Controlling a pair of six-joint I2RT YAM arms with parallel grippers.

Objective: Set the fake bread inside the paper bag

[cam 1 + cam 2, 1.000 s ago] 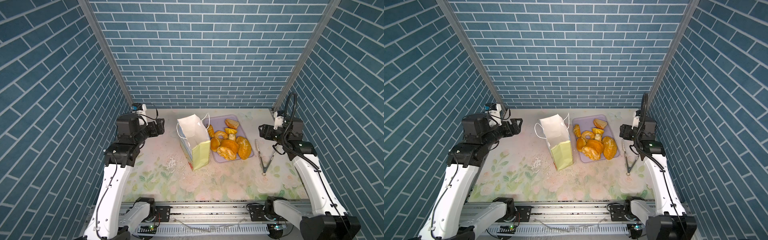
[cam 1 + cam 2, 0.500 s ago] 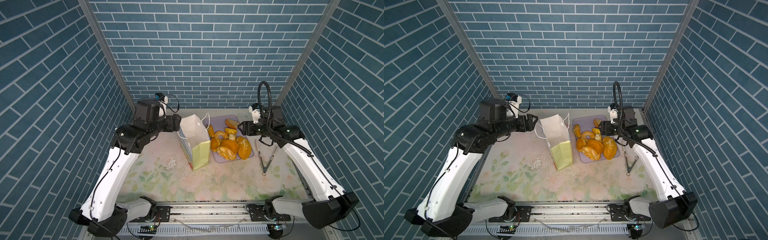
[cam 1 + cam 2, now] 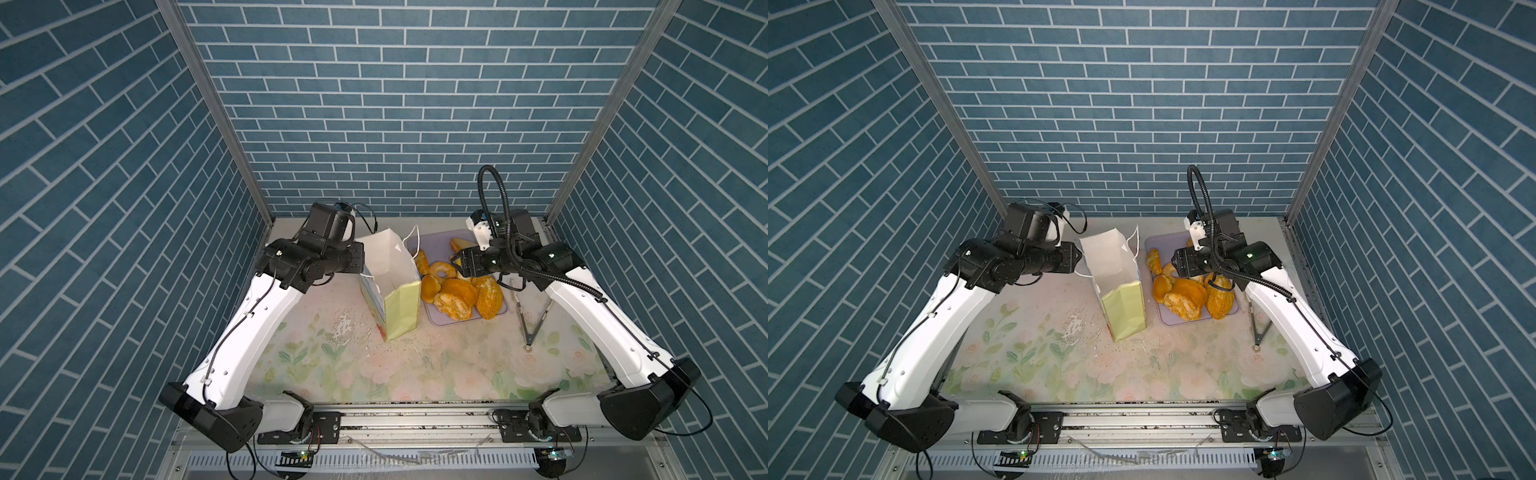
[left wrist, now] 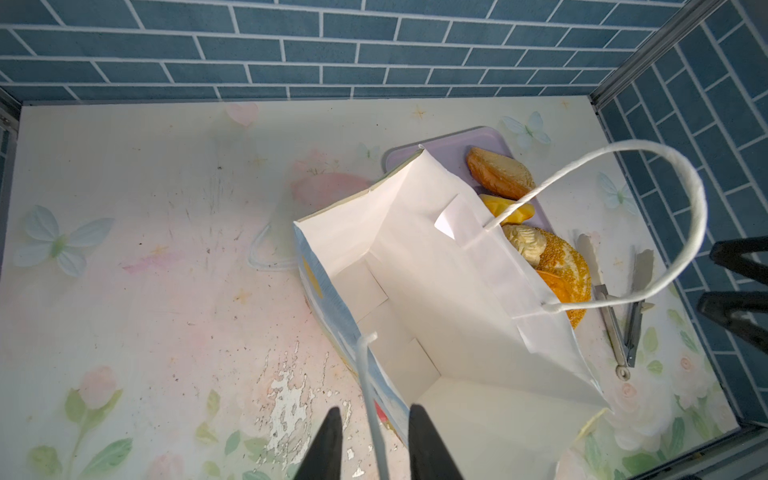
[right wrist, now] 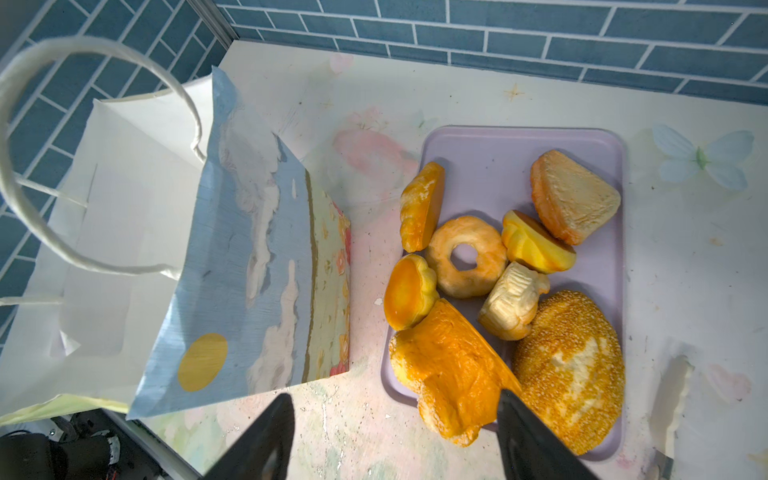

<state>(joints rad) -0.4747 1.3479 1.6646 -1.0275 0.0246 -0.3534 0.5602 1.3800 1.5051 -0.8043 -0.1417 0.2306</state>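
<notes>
**Left to right.** The left gripper (image 4: 376, 419) straddles the near cord handle (image 4: 365, 374) of the paper bag (image 3: 400, 300). Its jaws stand narrowly apart and the cord is not visibly pinched. We judge that it should close on the cord and draw gently outward, holding the mouth wide without tipping the bag. The bag stands upright and empty on the table (image 3: 332, 365). Just beside it, the fake bread (image 5: 453, 361) lies heaped on the lilac tray (image 5: 498, 162). The right gripper (image 5: 395, 399) hovers over the heap, jaws wide and empty. We would take an outer piece first, squeeze the foam lightly, and lift clear of the rim and the raised far handle (image 4: 699, 208).
</notes>
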